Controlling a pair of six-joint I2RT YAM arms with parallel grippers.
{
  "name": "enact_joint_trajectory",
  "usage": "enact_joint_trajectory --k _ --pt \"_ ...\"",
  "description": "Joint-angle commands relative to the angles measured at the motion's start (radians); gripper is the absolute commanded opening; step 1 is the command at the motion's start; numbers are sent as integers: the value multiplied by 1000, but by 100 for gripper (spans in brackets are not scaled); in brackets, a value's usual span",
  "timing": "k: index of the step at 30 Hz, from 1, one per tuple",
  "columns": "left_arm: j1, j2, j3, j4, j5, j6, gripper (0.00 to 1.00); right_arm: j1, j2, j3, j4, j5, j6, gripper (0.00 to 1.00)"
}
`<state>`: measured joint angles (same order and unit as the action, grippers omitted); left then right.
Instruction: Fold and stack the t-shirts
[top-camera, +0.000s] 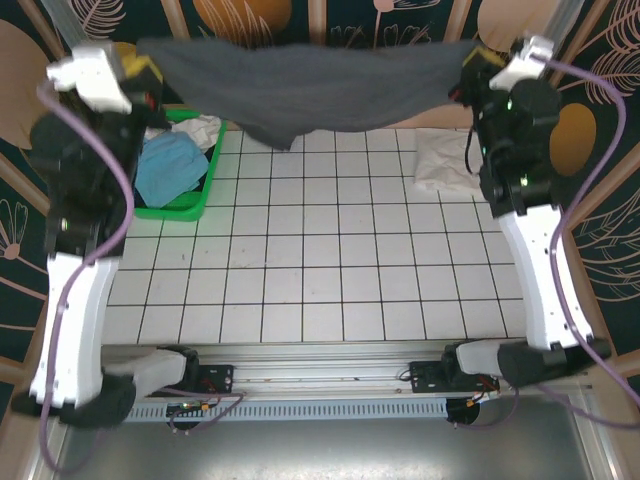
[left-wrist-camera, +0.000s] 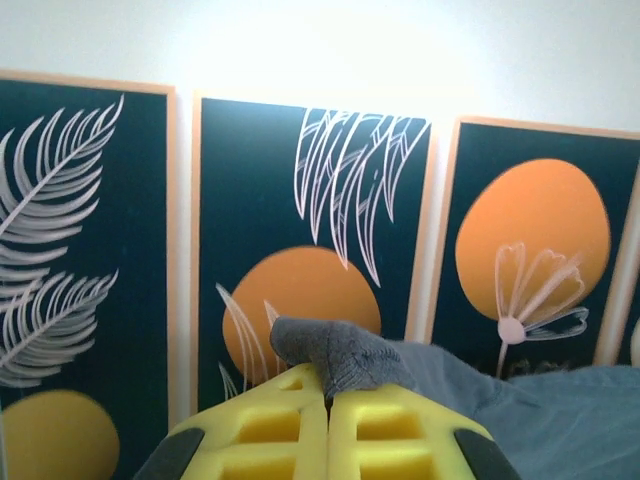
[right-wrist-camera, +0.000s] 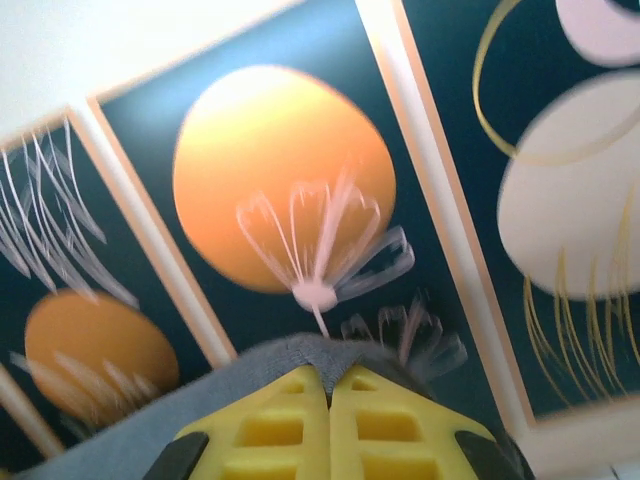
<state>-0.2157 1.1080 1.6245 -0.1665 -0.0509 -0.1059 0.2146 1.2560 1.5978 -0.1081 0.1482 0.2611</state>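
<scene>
Two grippers: left gripper (top-camera: 143, 68), right gripper (top-camera: 478, 58), each clenched on dark shirt (top-camera: 300, 85) corner; green basket (top-camera: 185, 208) below shirt's left end.

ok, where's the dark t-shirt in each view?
Top external: dark t-shirt stretched across the top, held between left gripper and right gripper.
Left wrist: dark t-shirt bunched bottom centre above the yellow fingers, spreading right.
Right wrist: dark t-shirt bottom centre over the fingers, trailing left.
Shared landmark: orange disc with white flower, in both wrist views.
</scene>
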Motion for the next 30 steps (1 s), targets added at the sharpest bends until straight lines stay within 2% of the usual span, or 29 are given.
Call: enact_joint_trajectory --k 1,4,6,9,11,14,15,16,19,21,22,23,26,27,30 --pt "3 -101 -346 164 72 -109 0 -10 -92 -340 40 -93 38 0" --pt "3 -224 -635 182 183 -242 0 -18 -200 -652 76 -154 112 0" --pt "1 -307 -836 206 229 -352 0 -22 -252 -800 48 -112 156 0" --pt "-3 -442 -1044 161 227 -457 0 -49 -295 -959 -10 -115 195 0" --pt "-4 -513 -1117 50 164 -519 0 -77 -298 -1014 -82 -122 201 0" --pt "-5 -554 -1179 -24 204 -583 0 -117 -285 -1029 -187 -117 211 0" --pt "-4 -563 -1192 -44 210 -593 7 -121 -290 -1029 -207 -117 213 0" --pt "-4 -577 -1202 -64 207 -600 20 -123 -304 -1027 -227 -115 214 0" --pt "-5 -622 -1206 -98 202 -605 25 -123 -356 -999 -276 -108 208 5" --pt "-4 -646 -1191 -103 194 -611 39 -123 -389 -961 -310 -105 207 16" --pt "-5 -651 -1177 -110 187 -607 42 -123 -408 -940 -317 -110 203 28" --pt "-4 -651 -1165 -113 178 -598 44 -123 -421 -919 -320 -120 200 33" --pt "-5 -616 -1155 -73 148 -578 48 -114 -447 -873 -285 -128 204 40" --pt "-5 -584 -1157 -38 156 -573 48 -110 -445 -872 -239 -169 210 43" --pt "-4 -397 -1140 104 204 -562 48 -75 -360 -857 -74 -286 222 49"
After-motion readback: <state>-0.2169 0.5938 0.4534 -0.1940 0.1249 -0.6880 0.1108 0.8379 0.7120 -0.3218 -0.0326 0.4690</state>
